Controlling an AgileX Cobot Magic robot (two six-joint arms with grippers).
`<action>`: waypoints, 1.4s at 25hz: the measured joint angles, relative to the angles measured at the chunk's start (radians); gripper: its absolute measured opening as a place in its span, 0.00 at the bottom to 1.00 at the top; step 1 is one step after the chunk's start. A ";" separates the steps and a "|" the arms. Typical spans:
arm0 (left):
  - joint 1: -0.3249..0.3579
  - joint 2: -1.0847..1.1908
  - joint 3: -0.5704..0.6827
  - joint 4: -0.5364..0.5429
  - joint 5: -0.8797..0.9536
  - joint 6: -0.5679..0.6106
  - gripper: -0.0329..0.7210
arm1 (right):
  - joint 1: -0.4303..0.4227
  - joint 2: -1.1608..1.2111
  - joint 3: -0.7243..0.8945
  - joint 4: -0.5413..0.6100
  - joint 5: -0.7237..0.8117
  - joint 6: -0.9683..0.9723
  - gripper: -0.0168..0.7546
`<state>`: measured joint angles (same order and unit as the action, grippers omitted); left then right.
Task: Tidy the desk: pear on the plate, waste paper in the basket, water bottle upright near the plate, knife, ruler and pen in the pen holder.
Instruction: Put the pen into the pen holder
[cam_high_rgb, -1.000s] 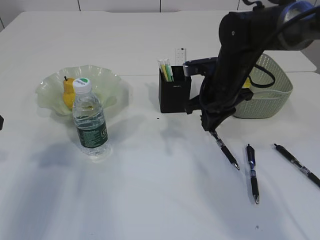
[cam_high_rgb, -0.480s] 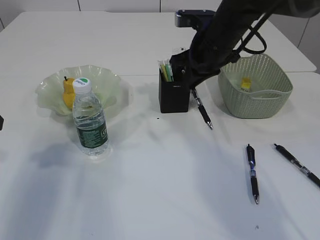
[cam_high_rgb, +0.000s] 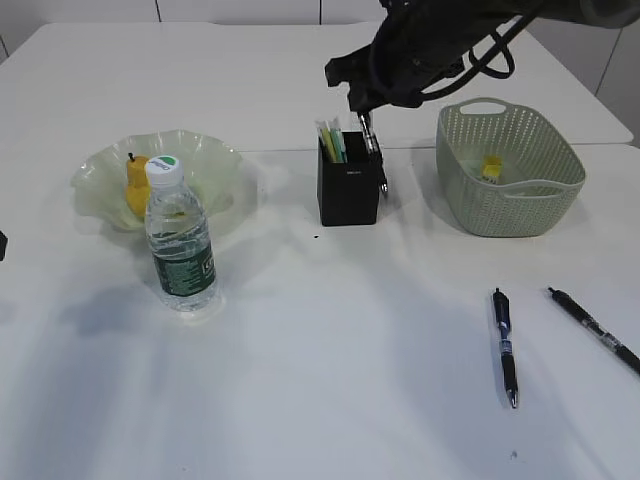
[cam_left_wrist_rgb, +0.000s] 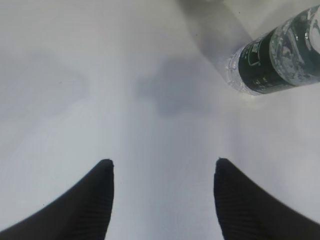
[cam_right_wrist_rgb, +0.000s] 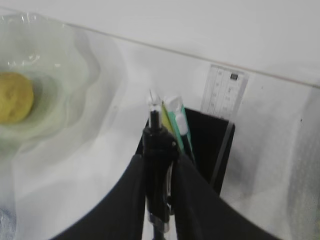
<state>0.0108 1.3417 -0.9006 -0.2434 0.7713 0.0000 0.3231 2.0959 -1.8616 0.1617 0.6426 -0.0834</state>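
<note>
Pear (cam_high_rgb: 137, 183) sits on one plate (cam_high_rgb: 215, 160) beside one upright water bottle (cam_high_rgb: 181, 245), left gripper (cam_left_wrist_rgb: 163, 167) spread, empty; one pen holder (cam_high_rgb: 350, 190) (right gripper (cam_right_wrist_rgb: 160, 165) clamps a pen (cam_high_rgb: 372, 150) above it), one basket (cam_high_rgb: 510, 175) with waste paper (cam_high_rgb: 491, 166), two pens (cam_high_rgb: 506, 345) on the desk (cam_high_rgb: 330, 370).

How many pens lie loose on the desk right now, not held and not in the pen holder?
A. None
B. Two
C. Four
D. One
B: two pens, one and another, lie on the white desk at the right front; a third pen is in the right pincer above the pen holder.
</note>
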 joint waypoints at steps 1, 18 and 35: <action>0.000 0.000 0.000 0.000 0.000 0.000 0.64 | 0.000 0.000 0.000 0.000 -0.033 0.000 0.16; 0.000 0.000 0.000 0.004 0.005 0.000 0.64 | 0.000 0.067 0.000 0.002 -0.468 -0.006 0.16; 0.000 0.000 0.000 0.010 0.003 0.000 0.64 | 0.000 0.173 0.000 0.014 -0.505 -0.006 0.16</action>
<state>0.0108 1.3417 -0.9006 -0.2332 0.7741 0.0000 0.3231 2.2692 -1.8616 0.1753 0.1371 -0.0895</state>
